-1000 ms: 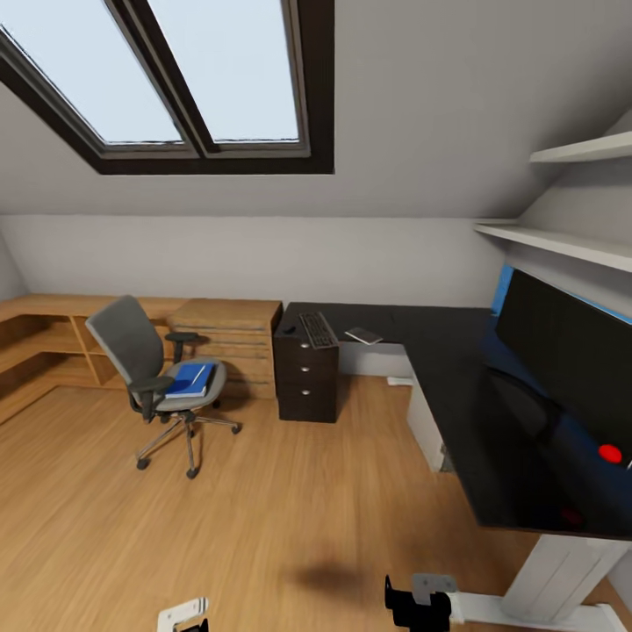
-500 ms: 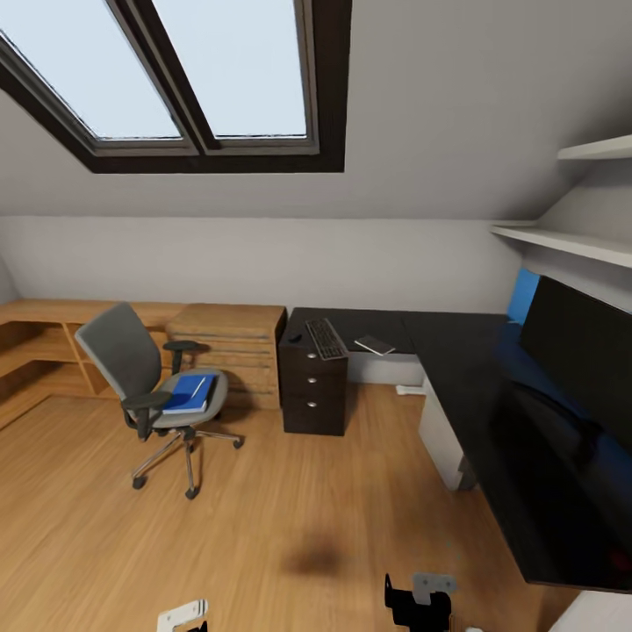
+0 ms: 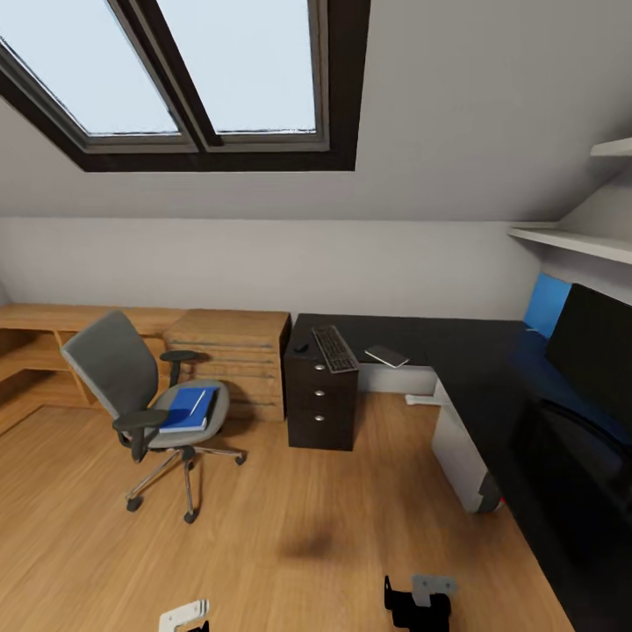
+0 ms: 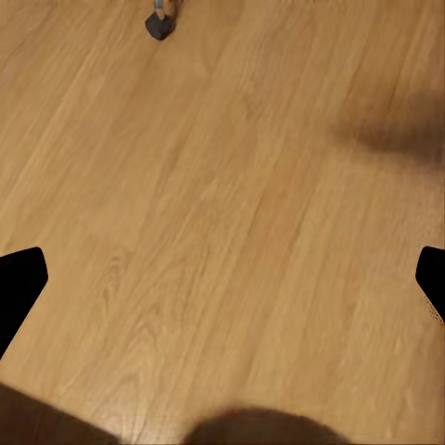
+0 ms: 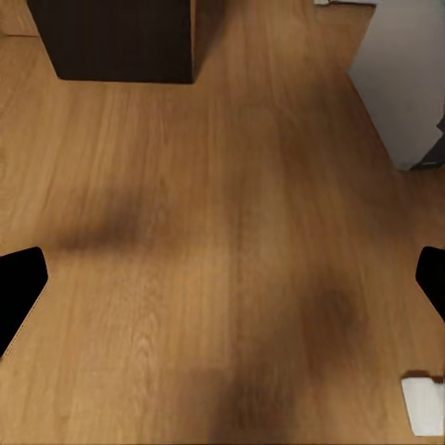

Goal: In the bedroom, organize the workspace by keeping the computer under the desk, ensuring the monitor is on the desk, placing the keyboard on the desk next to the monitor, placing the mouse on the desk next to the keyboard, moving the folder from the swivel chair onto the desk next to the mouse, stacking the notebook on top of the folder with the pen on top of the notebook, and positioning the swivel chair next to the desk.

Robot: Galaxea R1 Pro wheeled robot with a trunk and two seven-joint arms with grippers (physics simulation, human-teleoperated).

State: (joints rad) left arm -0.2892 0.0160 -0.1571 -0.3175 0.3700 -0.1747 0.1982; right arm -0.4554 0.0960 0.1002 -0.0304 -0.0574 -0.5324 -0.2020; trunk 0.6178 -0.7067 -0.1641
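Folder [image 3: 189, 407] flat on seat of swivel chair [image 3: 132, 386], bright blue, with a slim white pen [image 3: 198, 402] lying on top; chair standing on wood floor [image 3: 290, 518] left of desk [image 3: 456, 351], well apart from it. Keyboard [image 3: 334, 348] on black worktop above the drawer unit [image 3: 320, 399], small dark mouse [image 3: 301, 348] just beside it, thin grey notebook [image 3: 387, 355] a little further along. Monitor [image 3: 597, 351] on desk's near wing at right edge, cut off by frame. Light grey computer [image 3: 461, 452] under the worktop. Compared with half a second ago, whole head view moved slightly forward: chair sits further left, drawers and desk further right, all lower, less of monitor showing; camera motion, nothing itself displaced.

Left wrist view: left gripper [image 4: 222, 287] spread wide over bare floor, dark fingertips [image 4: 19, 283] at both edges, nothing between; one chair castor [image 4: 159, 23] near frame edge.

Right wrist view: right gripper [image 5: 222, 287] likewise spread, empty, above floor; drawer unit base [image 5: 116, 42] and pale computer side [image 5: 403, 79] beyond.
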